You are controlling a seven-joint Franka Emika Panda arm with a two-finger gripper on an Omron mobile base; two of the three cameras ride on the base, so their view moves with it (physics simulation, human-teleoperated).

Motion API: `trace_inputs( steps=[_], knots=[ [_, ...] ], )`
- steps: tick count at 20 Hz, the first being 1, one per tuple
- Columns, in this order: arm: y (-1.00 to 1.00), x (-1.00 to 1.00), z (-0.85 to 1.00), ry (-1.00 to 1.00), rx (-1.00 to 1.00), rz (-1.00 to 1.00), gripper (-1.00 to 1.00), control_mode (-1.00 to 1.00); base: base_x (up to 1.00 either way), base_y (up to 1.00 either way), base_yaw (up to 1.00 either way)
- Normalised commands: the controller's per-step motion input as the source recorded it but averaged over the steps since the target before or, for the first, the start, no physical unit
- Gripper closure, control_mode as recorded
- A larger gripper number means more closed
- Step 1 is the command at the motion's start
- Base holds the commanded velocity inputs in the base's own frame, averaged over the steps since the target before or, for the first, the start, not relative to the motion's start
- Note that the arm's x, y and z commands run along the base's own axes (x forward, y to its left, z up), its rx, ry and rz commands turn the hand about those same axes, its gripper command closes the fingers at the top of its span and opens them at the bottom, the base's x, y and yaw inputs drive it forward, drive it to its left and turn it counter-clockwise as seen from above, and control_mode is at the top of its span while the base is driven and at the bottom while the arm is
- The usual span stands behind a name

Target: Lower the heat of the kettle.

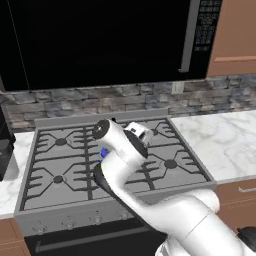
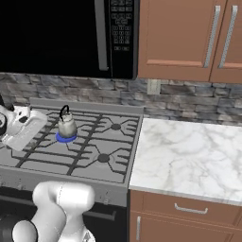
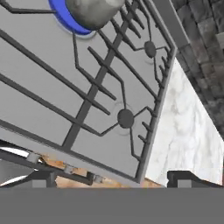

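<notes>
Silvery-grey rounded kettle (image 2: pixel 67 125) on blue flame, left-centre of right base view — arm hides it in left; gripper (image 3: pixel 113 180) fingers spread apart.

Dull silvery metal kettle (image 2: pixel 67 125), matt grey stove (image 2: pixel 56 152), glossy marble counter (image 2: pixel 189 156)

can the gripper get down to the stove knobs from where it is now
Probably yes. The gripper hovers above the stove, and nothing stands between it and the knobs along the front edge.

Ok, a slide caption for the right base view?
Kettle over a blue flame on the stove, arm alongside.
</notes>
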Motion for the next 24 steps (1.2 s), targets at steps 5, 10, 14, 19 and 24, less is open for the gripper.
trace_inputs(
  steps=[5, 10, 14, 19, 24],
  knots=[
    [0.83, -0.35, -0.46, 0.0, -0.44, 0.44, -1.0, -1.0, 0.0, 0.0, 0.0],
    [0.52, -0.41, -0.47, 0.0, -0.36, 0.51, -1.0, -1.0, 0.0, 0.0, 0.0],
    [0.33, -0.5, -0.57, -0.07, -0.24, 0.43, -1.0, -1.0, 0.0, 0.0, 0.0],
    [0.16, -0.53, -0.57, -0.1, -0.17, 0.39, -1.0, -1.0, 0.0, 0.0, 0.0],
    [0.29, -0.18, -0.48, -0.02, -0.19, 0.34, -1.0, -1.0, 0.0, 0.0, 0.0]
  ],
)
